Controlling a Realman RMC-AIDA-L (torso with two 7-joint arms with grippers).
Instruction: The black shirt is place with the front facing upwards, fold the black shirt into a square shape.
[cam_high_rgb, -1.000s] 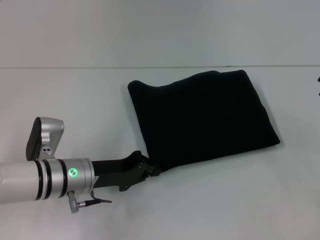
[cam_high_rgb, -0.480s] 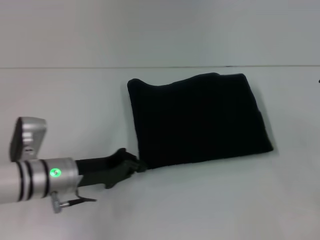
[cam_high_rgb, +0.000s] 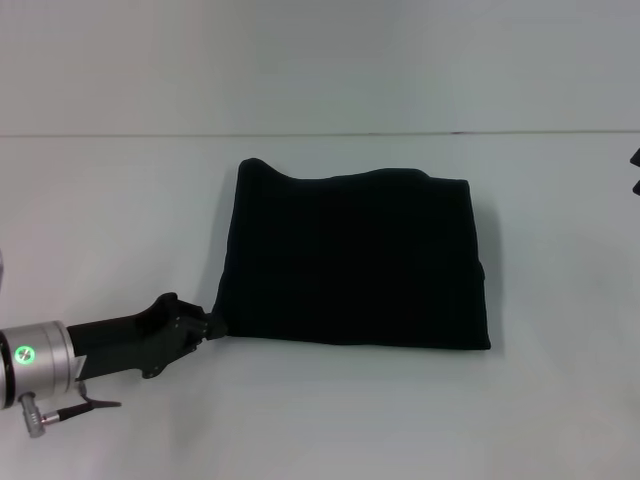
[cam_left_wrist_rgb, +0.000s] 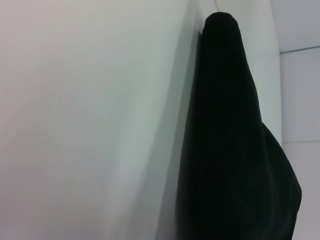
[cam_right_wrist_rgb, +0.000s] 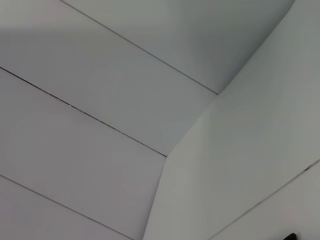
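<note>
Head view: your left gripper (cam_high_rgb: 208, 325) is clenched on the near-left corner of the black shirt (cam_high_rgb: 355, 260); drag low and straight, keeping the folded edges square.

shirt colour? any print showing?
Plain black shirt, no print visible on the folded top face; clearest in the head view.

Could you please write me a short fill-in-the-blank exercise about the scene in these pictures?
1. The black shirt lies folded on the white ____.
2. The left gripper is at the shirt's near-____ corner.
3. The folded shirt shows plain ____ fabric, with no lettering visible.

Missing words: table; left; black
</note>
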